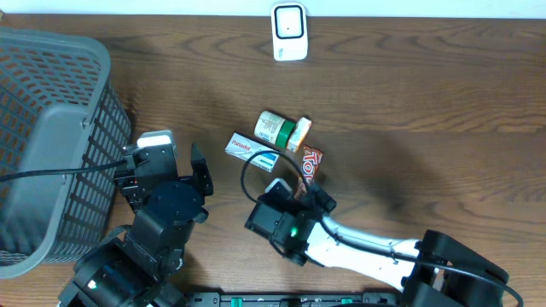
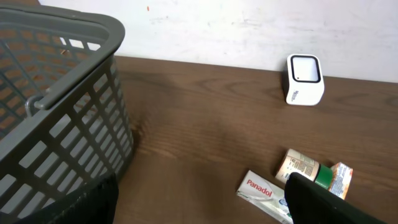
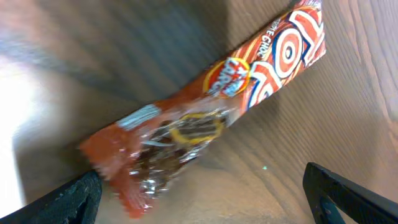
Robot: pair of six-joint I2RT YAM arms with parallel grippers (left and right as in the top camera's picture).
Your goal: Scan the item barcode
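Right wrist view: right gripper (image 3: 208, 202), jaws wide apart, over the orange snack packet (image 3: 205, 118) lying flat on the table (image 3: 354, 118); likely light, crinkly, slippery film, so pinch across its middle, not the sealed ends.

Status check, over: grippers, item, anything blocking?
Left gripper open, empty, by the basket. Right gripper open, over the snack packet, not gripping. Packet flat on table, scanner at far edge. Panadol box, bottle close by packet.
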